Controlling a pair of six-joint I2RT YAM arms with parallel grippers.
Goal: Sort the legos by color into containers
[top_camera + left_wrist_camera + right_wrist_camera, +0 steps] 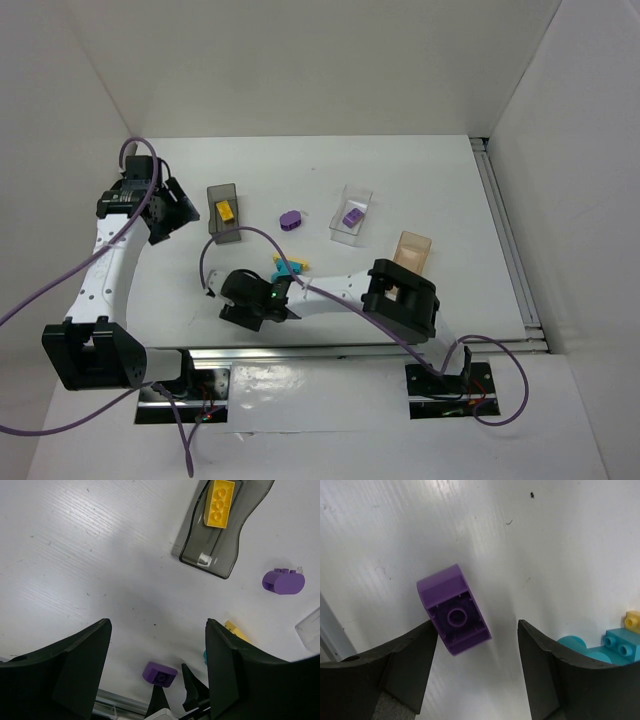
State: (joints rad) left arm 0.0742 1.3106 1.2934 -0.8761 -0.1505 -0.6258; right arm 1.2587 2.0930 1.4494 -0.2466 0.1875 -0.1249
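Observation:
My right gripper (477, 630) is open low over the table. A purple lego (454, 610) lies hollow side up between its jaws, close to the left finger. In the top view this gripper (245, 300) hides that lego. Teal legos (620, 647) and a yellow lego (633, 621) lie just right of it, and show in the top view (290, 266). My left gripper (172, 210) is open and empty beside the dark grey container (222, 212), which holds a yellow lego (227, 211). A rounded purple lego (291, 220) lies loose. The clear container (351, 215) holds a purple lego (352, 217).
The amber container (412, 250) stands at the right, beside the right arm's elbow. In the left wrist view (157, 625) I see the grey container (225, 555), the rounded purple lego (283, 581) and the right gripper's fingers (192, 690) at the small purple lego (160, 673). The table's front edge is close behind.

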